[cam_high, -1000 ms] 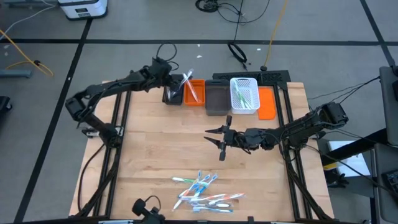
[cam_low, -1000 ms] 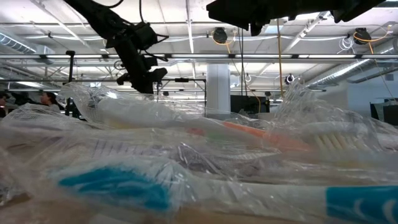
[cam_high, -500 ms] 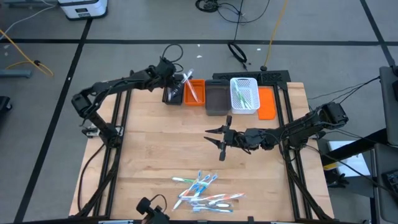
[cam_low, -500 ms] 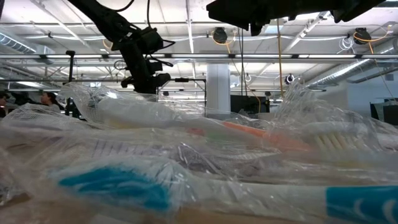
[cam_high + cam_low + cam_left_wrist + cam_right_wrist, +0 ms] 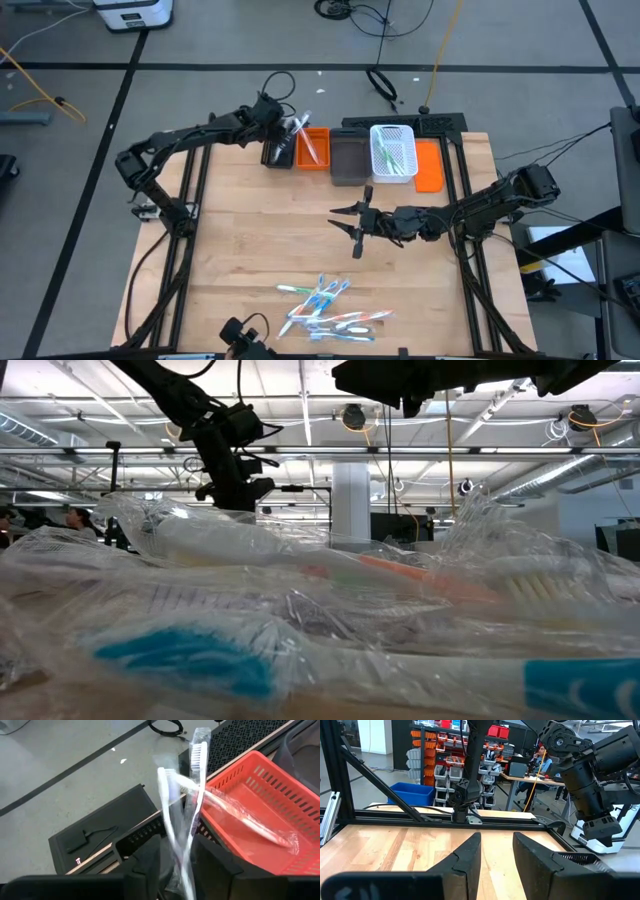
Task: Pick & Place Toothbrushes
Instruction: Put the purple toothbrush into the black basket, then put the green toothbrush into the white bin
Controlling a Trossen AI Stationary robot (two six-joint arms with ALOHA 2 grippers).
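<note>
Since a second ago the left tool (image 5: 283,140) has stayed near the worktop's (image 5: 250,240) far edge at the black bin (image 5: 277,155). Its fingers (image 5: 145,862) stand slightly apart, a wrapped toothbrush (image 5: 175,830) upright between them; whether gripped, I cannot tell. Beside it, another lies in the orange bin (image 5: 312,150). Loose toothbrushes (image 5: 325,308) lie near the front edge. Mid-worktop, the right tool (image 5: 345,225) hovers part-open, empty.

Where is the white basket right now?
In the high view, the white basket sits at the table's far edge, right of centre, between the dark grey bin and an orange bin, with toothbrushes inside it.
</note>
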